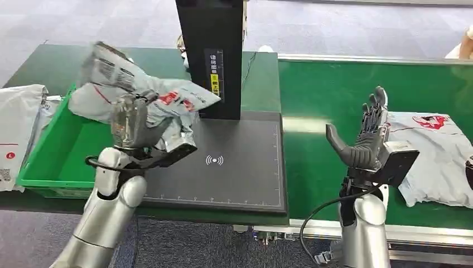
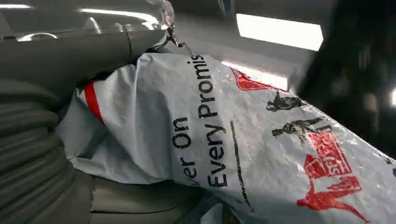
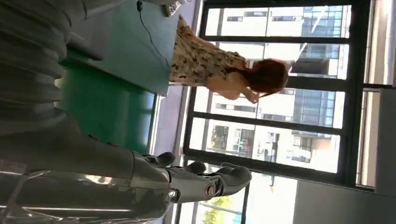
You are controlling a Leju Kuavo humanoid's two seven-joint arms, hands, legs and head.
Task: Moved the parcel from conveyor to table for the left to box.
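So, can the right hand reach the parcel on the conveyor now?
Probably yes. The right hand is open, holds nothing, and hovers just beside the parcel on the conveyor, with nothing between them.

The left hand grips a crumpled grey parcel above the desk's left side, over the green bin's right rim. The right hand, fingers spread, is raised over the green conveyor, beside another parcel.
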